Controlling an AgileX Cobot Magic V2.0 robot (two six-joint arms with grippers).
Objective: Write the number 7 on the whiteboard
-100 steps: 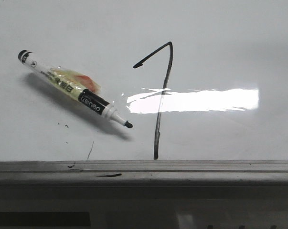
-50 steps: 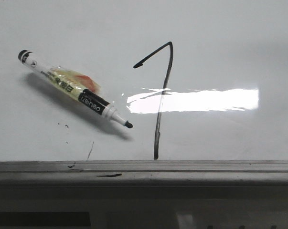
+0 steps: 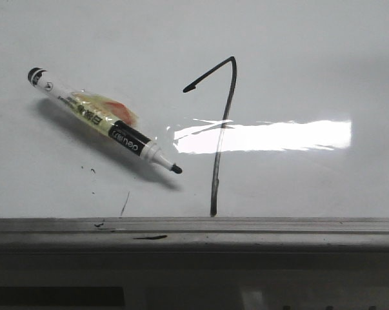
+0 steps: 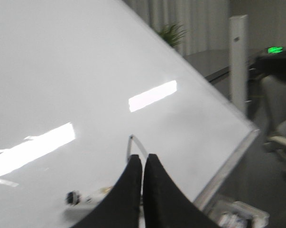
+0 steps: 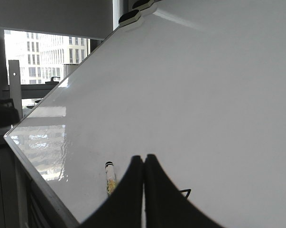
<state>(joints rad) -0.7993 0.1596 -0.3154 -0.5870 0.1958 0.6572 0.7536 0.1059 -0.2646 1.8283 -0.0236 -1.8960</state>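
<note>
Nearest runs the whiteboard (image 3: 297, 39)'s grey edge rail (image 3: 246, 227); the number 7 (image 3: 221, 129) stands just above it, its long stem running from 6 o'clock up to 12, its short bar slanting down toward 8 o'clock; at its 9 o'clock lies an uncapped marker (image 3: 100, 119), axis 10-to-4, tip toward the stem. Only the wrist views show the left claw (image 4: 142, 166) and right claw (image 5: 143, 164), each clenched on nothing, off the board.

The front view sits close to the whiteboard (image 3: 297, 51), facing forward. Both wrist views look from farther off along it; all three share the marker (image 3: 104, 120).
</note>
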